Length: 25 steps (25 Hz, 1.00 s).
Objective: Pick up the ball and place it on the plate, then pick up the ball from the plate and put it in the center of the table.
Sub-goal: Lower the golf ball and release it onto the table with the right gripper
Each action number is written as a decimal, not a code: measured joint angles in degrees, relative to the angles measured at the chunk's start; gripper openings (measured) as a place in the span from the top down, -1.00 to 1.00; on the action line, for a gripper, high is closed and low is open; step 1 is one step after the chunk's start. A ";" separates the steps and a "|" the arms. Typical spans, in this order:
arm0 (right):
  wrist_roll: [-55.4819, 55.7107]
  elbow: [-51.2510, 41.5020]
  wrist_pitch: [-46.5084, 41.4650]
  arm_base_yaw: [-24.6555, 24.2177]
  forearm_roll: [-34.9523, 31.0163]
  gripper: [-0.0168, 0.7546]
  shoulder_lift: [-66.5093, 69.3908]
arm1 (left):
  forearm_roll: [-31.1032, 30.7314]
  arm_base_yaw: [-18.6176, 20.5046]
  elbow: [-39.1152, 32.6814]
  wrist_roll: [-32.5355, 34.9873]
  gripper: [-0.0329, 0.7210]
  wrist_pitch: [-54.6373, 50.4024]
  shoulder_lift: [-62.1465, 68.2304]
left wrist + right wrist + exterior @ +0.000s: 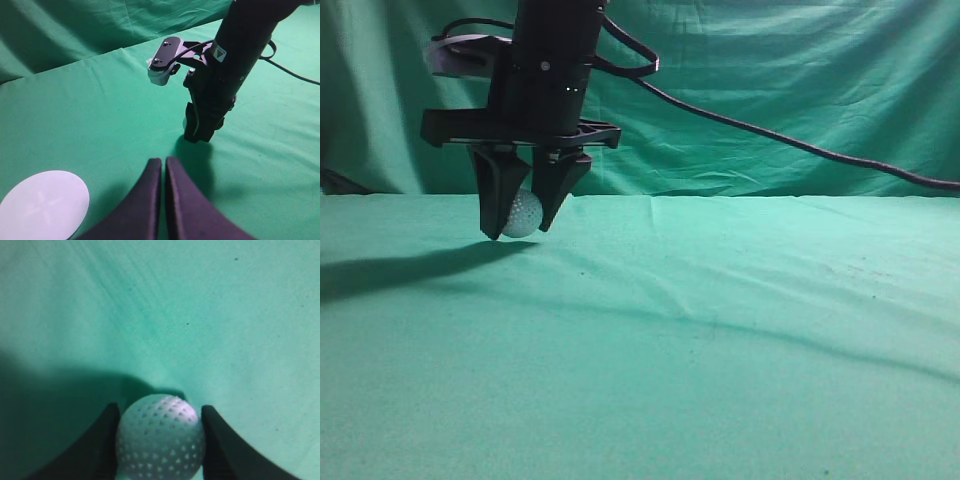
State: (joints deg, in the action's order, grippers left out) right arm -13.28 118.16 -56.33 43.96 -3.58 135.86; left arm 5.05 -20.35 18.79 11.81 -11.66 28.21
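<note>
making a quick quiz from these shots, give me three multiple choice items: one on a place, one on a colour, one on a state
1. Where is the ball?
A. on the plate
B. between the right gripper fingers
C. loose at the table edge

2. What colour is the plate?
A. white
B. red
C. black

3. How is the left gripper?
A. wide open
B. holding the ball
C. shut, empty

Answers: 1 B, the right wrist view shows a finger at each side of the ball. 2 A, a white disc lies on the table. 3 C, its fingers meet with nothing between.
</note>
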 joint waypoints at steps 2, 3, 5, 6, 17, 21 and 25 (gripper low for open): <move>0.00 -0.08 0.09 0.00 0.09 0.12 0.00 | 0.00 0.00 0.00 0.00 0.91 0.00 0.00; 0.00 -0.08 0.09 0.00 0.09 0.12 0.09 | 0.00 0.00 0.00 0.00 0.91 0.00 0.00; 0.00 -0.08 0.09 0.00 0.09 0.12 0.27 | 0.00 0.00 0.00 0.00 0.91 0.00 0.00; 0.00 -0.08 0.09 0.00 0.09 0.12 0.36 | 0.00 0.00 0.00 0.00 0.91 0.00 0.00; 0.13 -0.08 -3.21 0.00 -0.02 -0.22 -6.53 | 0.12 0.00 0.00 0.00 0.91 0.24 0.00; 0.24 -0.08 -9.70 0.00 0.36 0.35 -14.63 | 0.12 0.00 0.00 0.00 0.91 0.84 0.00; 0.60 -0.08 -14.47 0.00 2.00 0.86 -23.08 | 0.44 0.00 0.00 0.00 0.91 1.34 0.00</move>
State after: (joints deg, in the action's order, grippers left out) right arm -12.67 118.08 -70.80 43.96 -1.58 112.77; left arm 5.49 -20.35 18.79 11.81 -10.31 28.21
